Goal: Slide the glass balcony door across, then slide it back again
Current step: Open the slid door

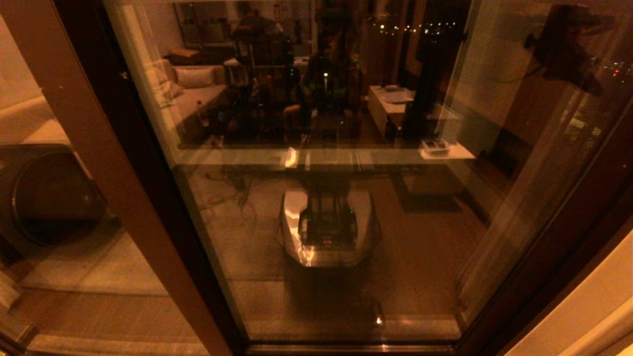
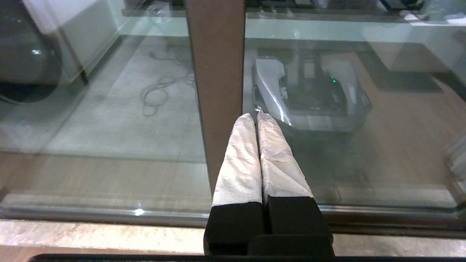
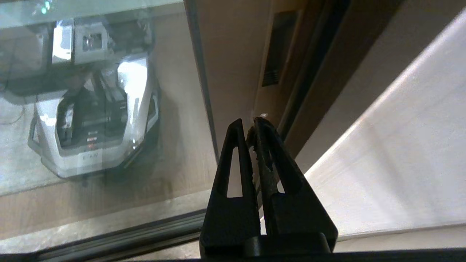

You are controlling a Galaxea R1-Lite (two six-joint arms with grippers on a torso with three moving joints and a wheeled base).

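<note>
The glass balcony door [image 1: 336,198] is found filling the frontal view, its handle slot [image 3: 278,47] lying at twelve o'clock of the right gripper [image 3: 251,125], closed and empty, presumably poised for pushing; the left gripper [image 2: 255,116], likewise closed empty, is held before a plain post [image 2: 214,72].

One glass balcony door [image 1: 346,207] with one handle slot [image 3: 280,47]. One plain brown post [image 2: 216,72]. Two grippers: left gripper [image 2: 256,115], right gripper [image 3: 248,125], two fingers [image 2: 240,160] each.
</note>
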